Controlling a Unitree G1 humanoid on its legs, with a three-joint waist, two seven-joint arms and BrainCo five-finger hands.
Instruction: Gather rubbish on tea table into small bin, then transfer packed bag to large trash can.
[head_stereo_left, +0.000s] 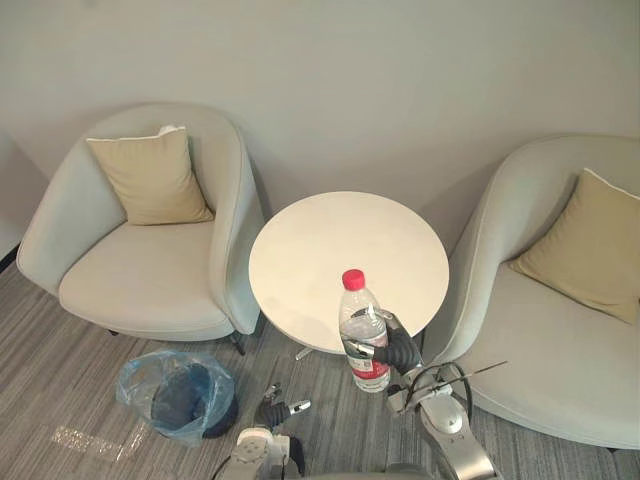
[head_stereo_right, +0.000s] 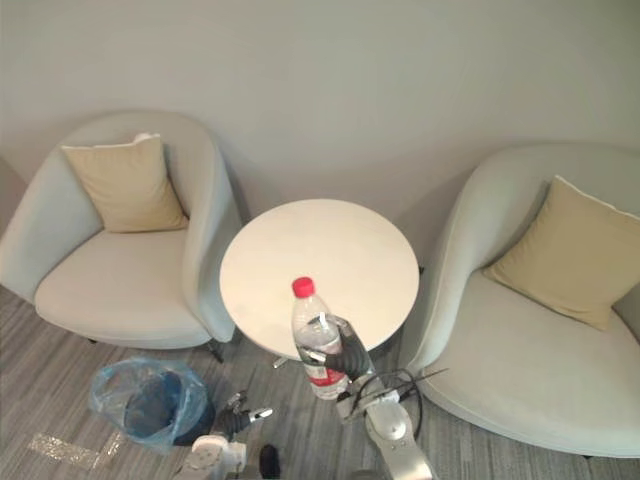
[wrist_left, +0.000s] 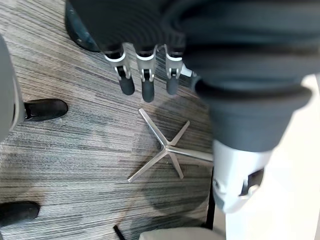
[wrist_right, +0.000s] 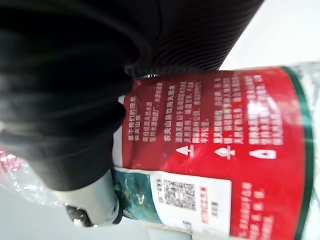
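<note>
Right hand (head_stereo_left: 398, 352) grasps the water bottle (head_stereo_left: 361, 322), fingers curled round it, lower centre of frame at the round table's (head_stereo_left: 330, 240) near edge. Bottle: upright, clear, red cap, red label; the right wrist view shows the label close up. Left wrist view: left hand (wrist_left: 148, 87) slack, holding nothing, over striped carpet near the table's star base (wrist_left: 167, 150). Blue-bagged small bin (head_stereo_left: 178, 395) lower left; armchairs (head_stereo_left: 150, 260) on either side.

Two pale grey armchairs stand well apart against a plain light wall (head_stereo_left: 350, 80). The left armchair (head_stereo_left: 150, 280) has a tan cushion (head_stereo_left: 150, 178) leaning upright on its backrest. The right armchair (head_stereo_left: 560, 370) holds a matching cushion (head_stereo_left: 590, 250), tilted into its corner. Grey striped carpet (head_stereo_left: 60, 350) covers the floor, with a pale shiny strip (head_stereo_left: 88, 441) lying on it near the left armchair.
</note>
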